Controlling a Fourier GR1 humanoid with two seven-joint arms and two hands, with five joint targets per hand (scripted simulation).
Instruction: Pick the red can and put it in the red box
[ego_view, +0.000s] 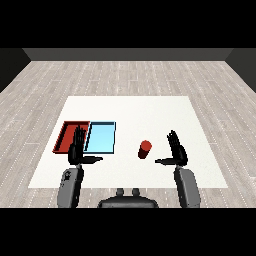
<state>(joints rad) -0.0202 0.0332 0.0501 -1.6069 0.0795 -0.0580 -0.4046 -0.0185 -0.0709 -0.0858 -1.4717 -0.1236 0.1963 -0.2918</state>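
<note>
Grey plank floor, white counter (130, 107). Red can (145, 149) upright mid-counter, right of blue tray (101, 137); red tray (67, 134) far left. Right hand (176, 151) spread beside can, not touching. Left hand (77, 149) spread, idle. Grasp pending: right hand must close round can, then carry left.

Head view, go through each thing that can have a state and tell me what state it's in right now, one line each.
red can: upright on the table, apart from both hands, not held.
red tray: nothing inside that shows, partly behind the left hand.
light blue tray: nothing in it.
left hand: open, fingers straight, holding nothing.
right hand: open, fingers straight, beside the can, not touching.
</note>
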